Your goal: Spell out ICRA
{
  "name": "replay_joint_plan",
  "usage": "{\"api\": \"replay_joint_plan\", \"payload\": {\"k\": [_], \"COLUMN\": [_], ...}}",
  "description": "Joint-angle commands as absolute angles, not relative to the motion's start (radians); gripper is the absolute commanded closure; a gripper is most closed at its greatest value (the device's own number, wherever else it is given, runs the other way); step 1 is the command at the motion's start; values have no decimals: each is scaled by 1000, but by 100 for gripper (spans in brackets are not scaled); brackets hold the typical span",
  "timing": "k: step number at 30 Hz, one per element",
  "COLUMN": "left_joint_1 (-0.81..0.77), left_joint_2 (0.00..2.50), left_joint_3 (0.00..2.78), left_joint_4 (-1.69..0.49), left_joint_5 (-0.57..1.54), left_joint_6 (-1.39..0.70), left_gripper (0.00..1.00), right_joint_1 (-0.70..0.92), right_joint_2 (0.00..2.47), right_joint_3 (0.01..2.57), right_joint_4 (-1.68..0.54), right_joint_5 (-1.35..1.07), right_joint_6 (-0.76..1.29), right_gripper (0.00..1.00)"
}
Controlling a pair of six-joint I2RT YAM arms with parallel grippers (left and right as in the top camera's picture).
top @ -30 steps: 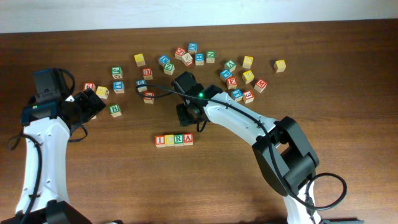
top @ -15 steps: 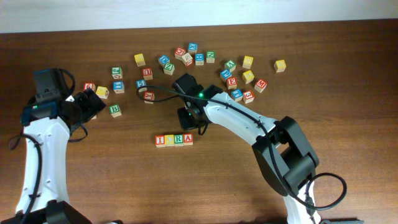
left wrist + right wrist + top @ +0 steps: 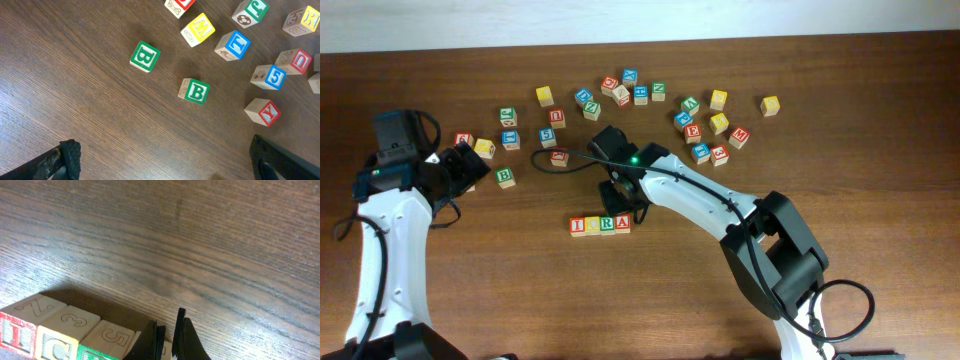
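The right end effector point(image 3: 168, 339) has its two black fingers pressed together with nothing between them. It hangs low over the table point(image 3: 880, 200), with its tips just beside the right end of the letter row. Whether they touch the last cube cannot be told, since in the wrist view the fingers hide that end.

The row lies near the middle of the table, on the near side of the end effector. It is four cubes touching side by side: red I point(image 3: 578, 226), yellow C point(image 3: 593, 225), green R point(image 3: 608, 224) and red A point(image 3: 622, 223). They are small, pale wooden cubes with square edges. Each letter is painted inside a striped border. A neighbouring face on the first three is unpainted and carved with Z, 3 and 5.

The table is dark brown wood with a fine, streaky grain. The right arm point(image 3: 700, 200), white with black joints, reaches in from the near right. A black cable point(image 3: 582, 155) loops off it beside a loose red cube point(image 3: 559, 156).

The left end effector point(image 3: 164, 152) is spread wide and holds nothing. It sits at the table's left, well apart from the row. Beneath it lie a green B point(image 3: 145, 55), a second green B point(image 3: 195, 91), a yellow cube point(image 3: 200, 29), a blue 5 point(image 3: 270, 76) and a red Y point(image 3: 264, 111). More red, blue, green and yellow cubes are scattered across the far half of the table.
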State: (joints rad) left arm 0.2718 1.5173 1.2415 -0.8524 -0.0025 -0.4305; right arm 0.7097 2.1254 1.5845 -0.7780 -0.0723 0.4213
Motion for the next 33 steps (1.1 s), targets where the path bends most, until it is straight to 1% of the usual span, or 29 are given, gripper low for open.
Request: {"api": "replay_joint_plan", "payload": {"k": [1, 33], "left_joint_1": [278, 278], "left_joint_2": [1520, 1520], "left_joint_3": [1245, 1245], "left_joint_4": [-854, -854], "left_joint_5": [4, 4], "left_joint_6": [-432, -432], "left_gripper": [1, 1], "right_joint_1": [718, 720], "right_joint_2": [2135, 2135], "right_joint_3": [1580, 1580], "right_joint_4": [-795, -824], "right_joint_5": [-101, -128], "right_joint_6": [420, 420], "right_gripper": [96, 96]}}
